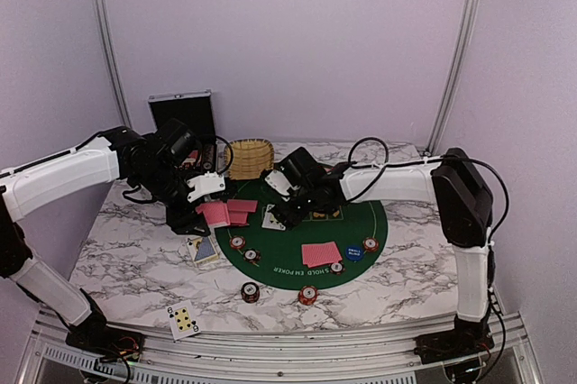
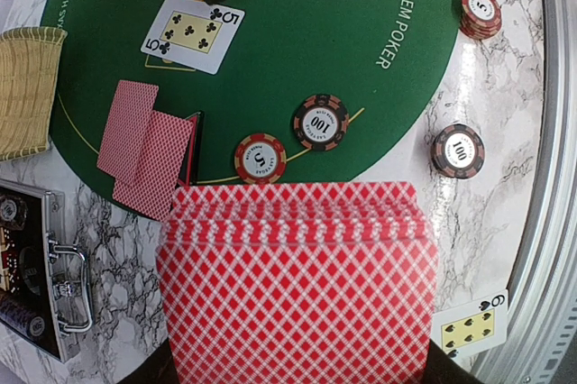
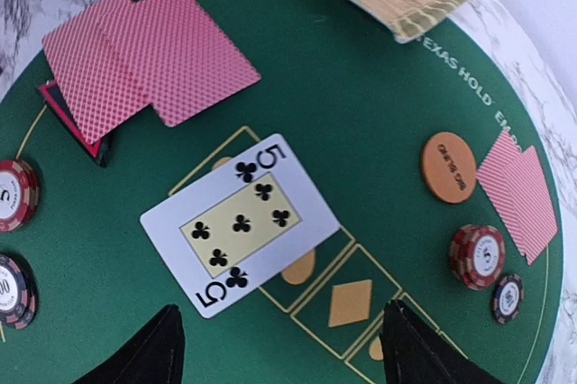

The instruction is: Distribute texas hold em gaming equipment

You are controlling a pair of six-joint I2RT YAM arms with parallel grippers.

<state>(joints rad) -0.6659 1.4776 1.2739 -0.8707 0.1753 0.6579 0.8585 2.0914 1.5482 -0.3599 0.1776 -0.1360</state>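
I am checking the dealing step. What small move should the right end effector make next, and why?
Probably rise clear of the five of clubs: the card lies face up on the green mat, and the right end effector hangs open above it.

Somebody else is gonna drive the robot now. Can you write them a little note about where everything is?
Left gripper is shut on the deck. Right gripper is open above the five of clubs, which lies face up on the green mat.
Done: face-down pairs dealt, chips and orange disc out.
To do: probably more cards to deal; two chip stacks sit off the mat.
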